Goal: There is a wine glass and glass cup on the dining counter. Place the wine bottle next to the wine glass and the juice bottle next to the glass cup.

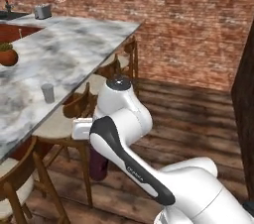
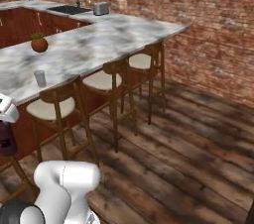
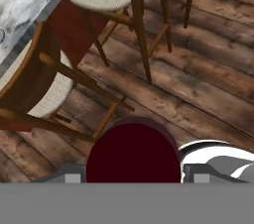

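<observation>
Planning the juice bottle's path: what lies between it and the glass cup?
In the left base view, a wooden chair stands between the juice bottle and the glass cup.

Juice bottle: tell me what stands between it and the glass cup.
The juice bottle hangs low in the gripper, below the dining counter edge. A wooden chair and the counter edge stand between it and the glass cup.

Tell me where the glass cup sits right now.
The glass cup stands on the dining counter near its chair-side edge, apart from the potted plant farther in; in the right base view it is at left.
</observation>
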